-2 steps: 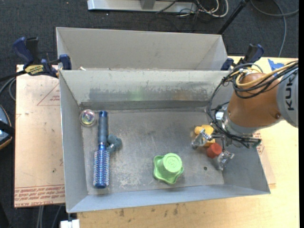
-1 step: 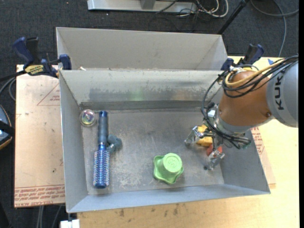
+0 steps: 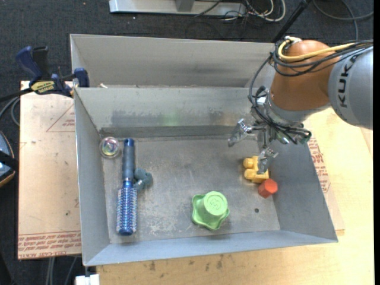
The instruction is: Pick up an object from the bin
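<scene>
**Gripper over the yellow piece at the right of the bin**

Start at your left. Near the left wall of the bin (image 3: 89, 159) you see a small shiny round thing (image 3: 110, 147). Just beside it is the blue hairbrush (image 3: 126, 195), lying lengthwise with its handle toward the back wall and its bristled head toward the front. A small grey-blue piece (image 3: 142, 178) sits against the right side of the brush, about halfway along it.

Move on to the middle of the floor. A green cup-like thing (image 3: 211, 209) stands near the front wall, well apart from everything else.

Now the right side, where the arm comes in. A small yellow piece (image 3: 255, 168), blocky and uneven in shape, lies on the floor close to the right wall. An orange-red round piece (image 3: 268, 187) lies just beside it, toward the front and slightly to the right — the two look to be touching or nearly so.

The gripper (image 3: 250, 149) hangs below the orange wrist cover, directly behind and over the yellow piece. Its metal fingers stand apart: one points out toward the left, the other (image 3: 268, 153) comes down to the top edge of the yellow piece. You cannot tell whether that tip touches it. Nothing sits between the fingers.
</scene>
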`<state>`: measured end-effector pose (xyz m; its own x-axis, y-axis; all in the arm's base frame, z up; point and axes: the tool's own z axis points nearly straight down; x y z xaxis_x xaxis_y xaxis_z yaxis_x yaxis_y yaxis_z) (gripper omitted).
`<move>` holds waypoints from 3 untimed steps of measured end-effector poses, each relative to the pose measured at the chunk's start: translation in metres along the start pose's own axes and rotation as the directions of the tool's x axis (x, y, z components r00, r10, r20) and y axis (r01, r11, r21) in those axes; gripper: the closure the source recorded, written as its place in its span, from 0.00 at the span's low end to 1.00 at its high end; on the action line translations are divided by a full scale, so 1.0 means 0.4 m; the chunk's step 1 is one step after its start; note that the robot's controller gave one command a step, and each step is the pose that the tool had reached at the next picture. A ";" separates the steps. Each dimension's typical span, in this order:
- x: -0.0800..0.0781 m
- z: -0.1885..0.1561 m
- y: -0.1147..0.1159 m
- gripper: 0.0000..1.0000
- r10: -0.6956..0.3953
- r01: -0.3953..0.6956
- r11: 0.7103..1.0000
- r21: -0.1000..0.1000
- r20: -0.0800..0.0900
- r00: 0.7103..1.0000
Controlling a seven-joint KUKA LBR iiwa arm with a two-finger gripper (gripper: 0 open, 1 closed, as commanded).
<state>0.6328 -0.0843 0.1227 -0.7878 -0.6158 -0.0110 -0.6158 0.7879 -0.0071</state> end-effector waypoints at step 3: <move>0.114 0.119 0.022 0.00 -0.203 0.203 0.979 0.001 0.000 0.979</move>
<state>0.5920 -0.1055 0.0746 -0.6465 -0.7628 -0.0095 -0.7628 0.6466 -0.0100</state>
